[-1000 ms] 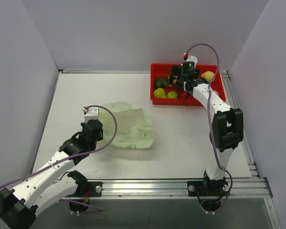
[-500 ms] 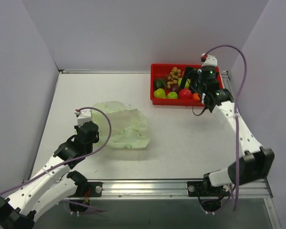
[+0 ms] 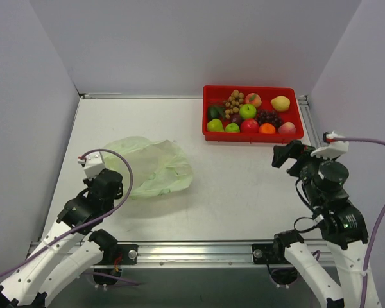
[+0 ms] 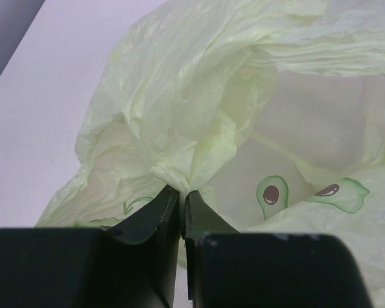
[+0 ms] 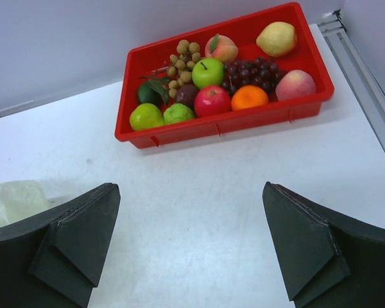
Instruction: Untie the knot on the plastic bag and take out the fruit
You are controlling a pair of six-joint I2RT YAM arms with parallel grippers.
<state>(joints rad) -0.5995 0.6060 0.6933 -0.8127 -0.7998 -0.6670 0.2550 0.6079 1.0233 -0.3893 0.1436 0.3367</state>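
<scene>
The pale green plastic bag hangs open from my left gripper over the table's left half; its knot does not show. My left gripper sits at the bag's near-left edge. In the left wrist view the left gripper is shut on a pinched fold of the plastic bag, which opens up beyond the tips. The fruit lies in the red tray: a grape bunch, a red apple, an orange piece and green ones. My right gripper hangs open over bare table, nothing between its fingers.
In the red tray there are also a tan longan cluster and a yellow lemon-like fruit. Grey walls close the table on three sides. A metal rail runs along the near edge between the arm bases.
The right arm has pulled back from the tray to the near right, jaws wide. The left gripper has moved toward the near left, dragging the bag's edge with it.
</scene>
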